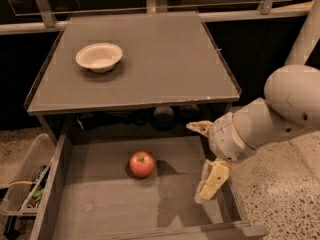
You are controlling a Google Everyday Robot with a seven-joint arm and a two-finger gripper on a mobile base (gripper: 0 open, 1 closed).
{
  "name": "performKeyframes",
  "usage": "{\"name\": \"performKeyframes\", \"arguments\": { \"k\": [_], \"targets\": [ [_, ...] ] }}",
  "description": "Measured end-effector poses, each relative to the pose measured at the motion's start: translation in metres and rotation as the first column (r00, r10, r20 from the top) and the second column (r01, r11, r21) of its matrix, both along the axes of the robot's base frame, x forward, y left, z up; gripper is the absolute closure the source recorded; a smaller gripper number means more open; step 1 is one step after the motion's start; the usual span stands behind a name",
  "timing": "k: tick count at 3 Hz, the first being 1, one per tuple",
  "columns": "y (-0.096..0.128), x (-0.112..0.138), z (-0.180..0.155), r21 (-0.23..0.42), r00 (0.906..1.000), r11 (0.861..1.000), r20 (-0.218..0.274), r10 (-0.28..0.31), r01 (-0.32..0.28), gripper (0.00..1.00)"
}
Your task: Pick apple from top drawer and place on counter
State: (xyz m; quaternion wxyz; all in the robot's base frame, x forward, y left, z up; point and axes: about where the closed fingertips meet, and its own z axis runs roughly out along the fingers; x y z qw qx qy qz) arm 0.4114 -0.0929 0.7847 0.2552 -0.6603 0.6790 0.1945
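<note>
The red apple (142, 164) lies on the bare bottom of the open top drawer (105, 206), near its middle. My gripper (205, 155) hangs over the drawer's right side, to the right of the apple and apart from it. It is open and empty, one finger (200, 127) up near the counter's front edge and the other finger (212, 180) lower over the drawer. The grey-brown counter (160, 59) lies above and behind the drawer.
A white bowl (99, 57) stands on the counter's left part. A clear plastic bin (24, 181) with small items sits left of the drawer. Speckled floor (280, 194) lies to the right. A rail with glass panels (150, 9) runs behind the counter.
</note>
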Motion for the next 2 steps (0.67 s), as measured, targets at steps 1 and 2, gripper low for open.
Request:
{"name": "performKeyframes", "arguments": {
  "k": [1, 2],
  "targets": [
    [0.0149, 0.0056, -0.0307, 0.069, 0.9997, 0.998, -0.022, -0.005, 0.006, 0.0],
    [0.0149, 0.0056, -0.0307, 0.069, 0.9997, 0.998, -0.022, -0.005, 0.006, 0.0]
  ]
}}
